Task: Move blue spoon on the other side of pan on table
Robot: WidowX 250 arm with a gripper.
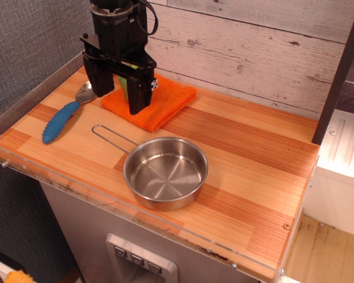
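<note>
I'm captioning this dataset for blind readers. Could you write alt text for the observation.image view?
A black robot pincer holds a green object over an orange cloth at the back left of a striped wooden table. A blue spoon lies at its left, and a shiny steel pan stands near the front edge, its wire handle pointing toward the spoon.

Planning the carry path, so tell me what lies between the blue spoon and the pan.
Only bare table and the pan's own wire handle, reaching toward the blue spoon. The single view shows it.
</note>
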